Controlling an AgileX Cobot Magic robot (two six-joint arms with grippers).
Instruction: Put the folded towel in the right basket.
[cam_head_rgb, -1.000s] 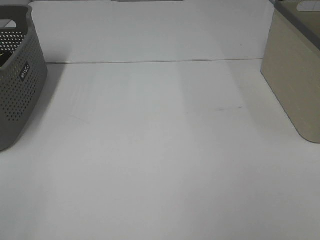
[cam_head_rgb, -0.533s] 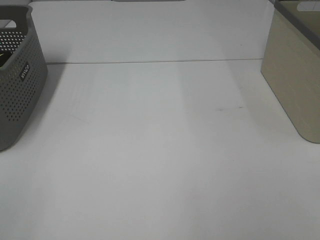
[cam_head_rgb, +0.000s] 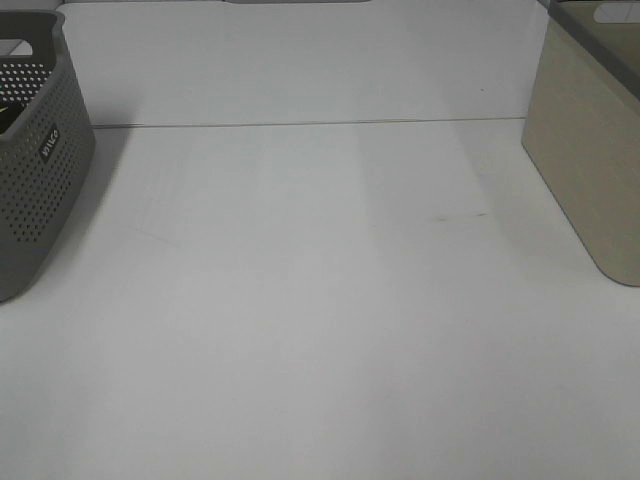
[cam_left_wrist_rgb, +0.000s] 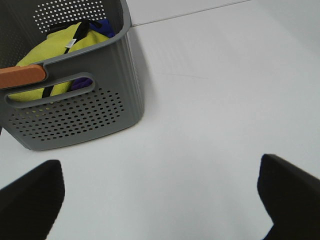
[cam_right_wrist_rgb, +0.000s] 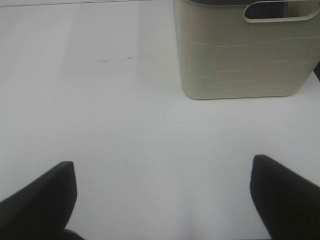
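A yellow cloth (cam_left_wrist_rgb: 52, 57), which may be the folded towel, lies inside the grey perforated basket (cam_left_wrist_rgb: 75, 117) in the left wrist view, with blue fabric (cam_left_wrist_rgb: 103, 26) beside it. The grey basket (cam_head_rgb: 40, 170) stands at the table's left edge in the high view. The beige right basket (cam_head_rgb: 590, 150) stands at the right edge and also shows in the right wrist view (cam_right_wrist_rgb: 235, 60). My left gripper (cam_left_wrist_rgb: 160, 167) is open and empty, short of the grey basket. My right gripper (cam_right_wrist_rgb: 162, 167) is open and empty, short of the beige basket. Neither gripper shows in the high view.
An orange bar (cam_left_wrist_rgb: 20, 76) sits at the grey basket's rim by its handle slot. The white table (cam_head_rgb: 320, 300) has a seam line across its back and a faint dark mark (cam_head_rgb: 460, 214) near the beige basket.
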